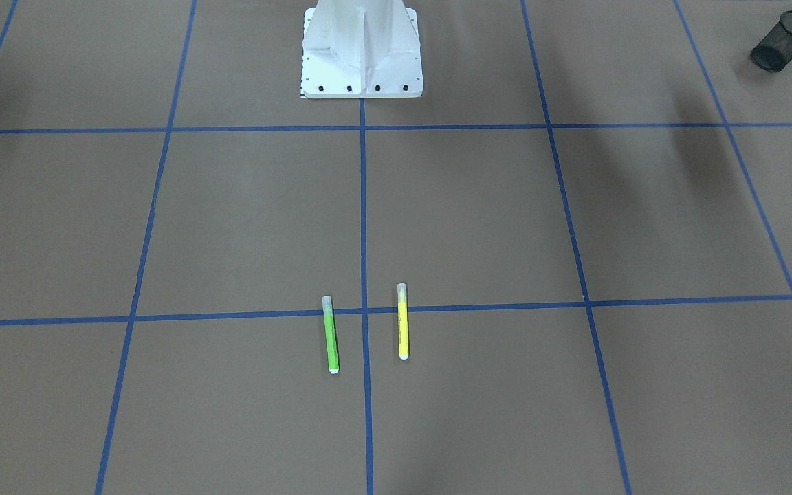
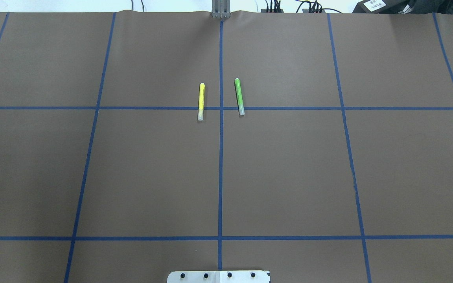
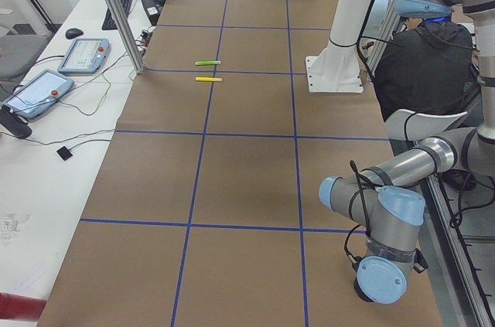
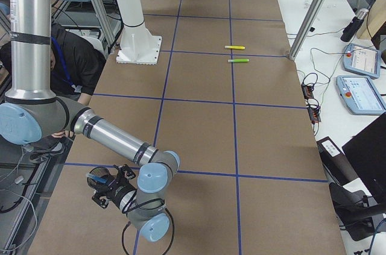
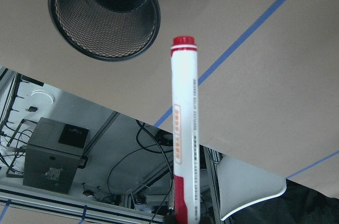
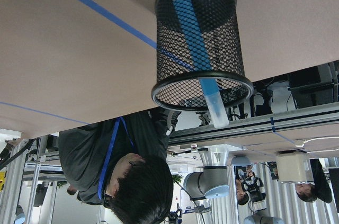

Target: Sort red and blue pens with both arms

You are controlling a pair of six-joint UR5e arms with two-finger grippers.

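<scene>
In the left wrist view the red pen [image 5: 184,128], a white barrel with red cap and red end, rises from the bottom edge, where my left gripper [image 5: 180,221] is shut on it. It hangs above the table beside a black mesh cup [image 5: 106,15]. The blue pen [image 6: 193,41] leans inside a second black mesh cup [image 6: 198,44] in the right wrist view, its clear cap poking out past the rim. No fingers touch it there. My right gripper [image 4: 106,190] shows at the lower left in the exterior right view, and it is open.
A green pen [image 1: 331,335] and a yellow pen [image 1: 403,322] lie side by side mid-table, either side of a blue tape line. The white pedestal [image 1: 361,48] stands at the robot's edge. A mesh cup [image 1: 784,41] sits in a corner. A person [image 4: 66,56] sits beside the table.
</scene>
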